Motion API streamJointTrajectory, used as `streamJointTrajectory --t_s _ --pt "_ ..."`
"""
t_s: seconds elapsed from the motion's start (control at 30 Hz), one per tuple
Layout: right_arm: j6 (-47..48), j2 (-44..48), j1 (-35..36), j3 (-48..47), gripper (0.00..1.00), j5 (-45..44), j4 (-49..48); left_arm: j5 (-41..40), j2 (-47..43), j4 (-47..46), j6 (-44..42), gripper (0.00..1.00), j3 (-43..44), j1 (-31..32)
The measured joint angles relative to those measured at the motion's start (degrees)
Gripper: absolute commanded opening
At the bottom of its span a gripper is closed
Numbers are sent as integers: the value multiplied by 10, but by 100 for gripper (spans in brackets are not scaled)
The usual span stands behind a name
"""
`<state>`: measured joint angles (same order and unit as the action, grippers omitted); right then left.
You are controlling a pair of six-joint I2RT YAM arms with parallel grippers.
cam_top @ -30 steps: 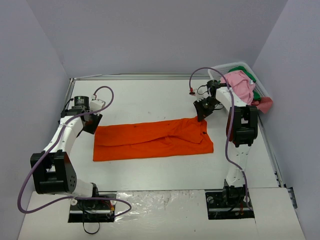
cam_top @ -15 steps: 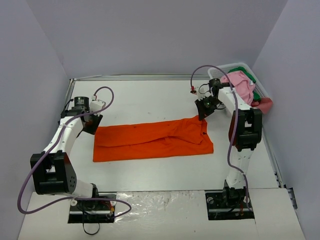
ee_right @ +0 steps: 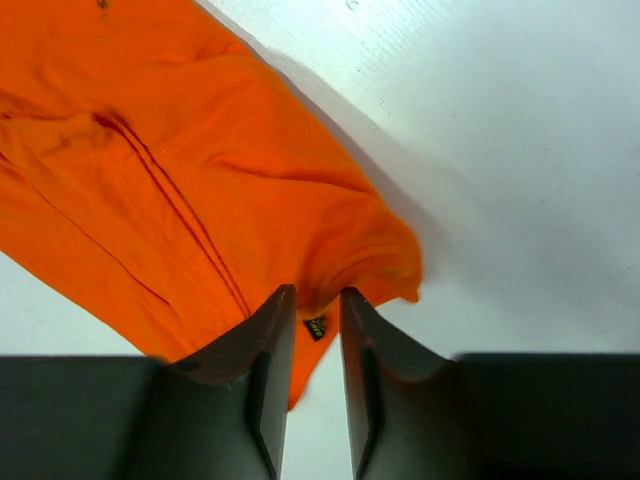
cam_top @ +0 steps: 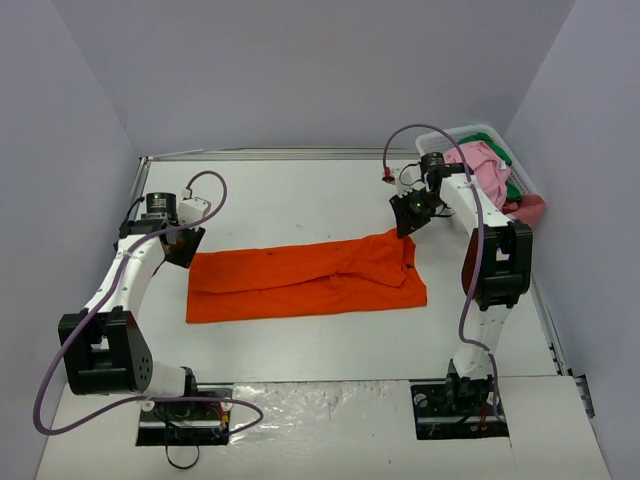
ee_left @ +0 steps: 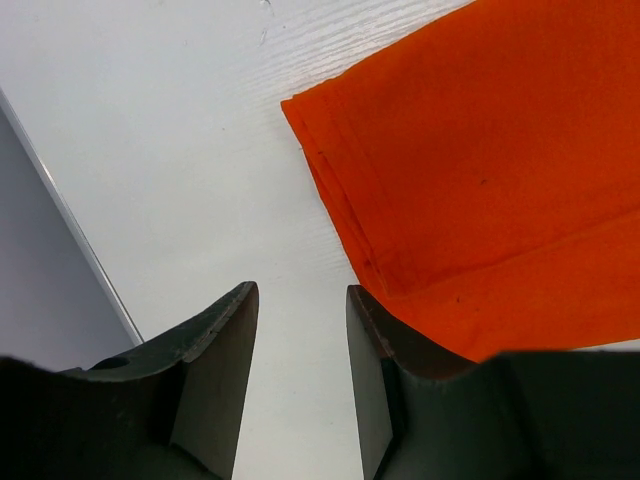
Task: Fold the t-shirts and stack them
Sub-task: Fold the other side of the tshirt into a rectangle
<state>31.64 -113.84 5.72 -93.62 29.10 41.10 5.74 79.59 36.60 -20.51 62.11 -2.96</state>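
Note:
The orange t-shirt [cam_top: 300, 280] lies folded into a long band across the middle of the table. My right gripper [cam_top: 405, 228] is at its far right corner, its jaws narrowly apart with bunched cloth and a small label between them [ee_right: 312, 292]. That corner [ee_right: 380, 250] stands humped up off the table. My left gripper [cam_top: 183, 250] is open and empty just off the shirt's far left corner [ee_left: 330, 120], with bare table between its fingers [ee_left: 300, 290]. A pink t-shirt [cam_top: 480, 170] and a green one [cam_top: 513, 188] lie heaped in the basket.
The white slotted basket [cam_top: 480, 133] stands at the far right corner against the wall, with a darker pink cloth [cam_top: 530, 208] hanging over its near edge. Grey walls close the table on three sides. A raised metal edge [ee_left: 70, 230] runs along the table's left side.
My right gripper and forearm have shifted slightly back and to the right at the shirt's corner. The left arm and the rest of the shirt have hardly moved.

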Motion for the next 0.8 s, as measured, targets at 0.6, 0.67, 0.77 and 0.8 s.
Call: streamJointTrajectory --t_s 0.6,0.67,0.77,0.8 --pt "17 20 23 6 26 17 9 0 0 0 0 39 -1 0" --pt "33 19 40 8 30 30 28 0 0 0 0 39 -2 0" --pt "61 12 75 10 36 48 61 0 -1 0 0 39 -5 0" --pt "71 7 88 10 37 52 71 0 -1 0 1 40 -8 0"
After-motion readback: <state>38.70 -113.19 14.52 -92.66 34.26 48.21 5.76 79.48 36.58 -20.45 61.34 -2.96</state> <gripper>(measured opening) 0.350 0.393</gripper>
